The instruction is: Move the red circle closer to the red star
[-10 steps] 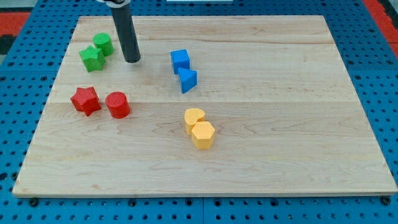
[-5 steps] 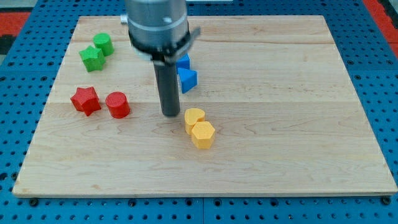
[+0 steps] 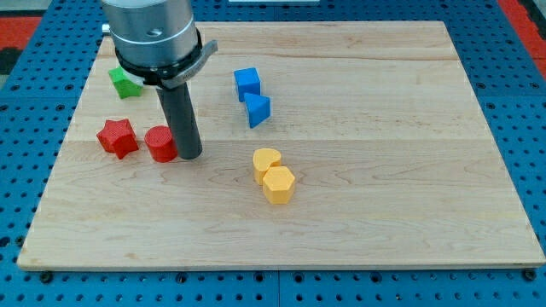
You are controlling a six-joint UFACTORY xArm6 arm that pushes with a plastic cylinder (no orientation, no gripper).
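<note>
Camera view shows you the wooden board (image 3: 358, 213) with my tip (image 3: 189, 157) down on it, touching or just beside the red circle (image 3: 160, 143) on that block's right side as the view has it. You have no jaws to report: the arm ends in a plain rod, so nothing opens or closes. The red circle sits near the board's left edge, with the red star (image 3: 117, 137) just to its left and a narrow gap between them. Judge the circle as a light, stiff little block that should slide easily on the smooth wood. Because it is round, an off-centre push may send it rolling off to one side, so press on the middle of its right face and drive straight toward the star. A green block (image 3: 124, 83) peeks out behind the arm; two blue blocks (image 3: 251, 95) and two yellow blocks (image 3: 273, 175) lie well apart to the right.
</note>
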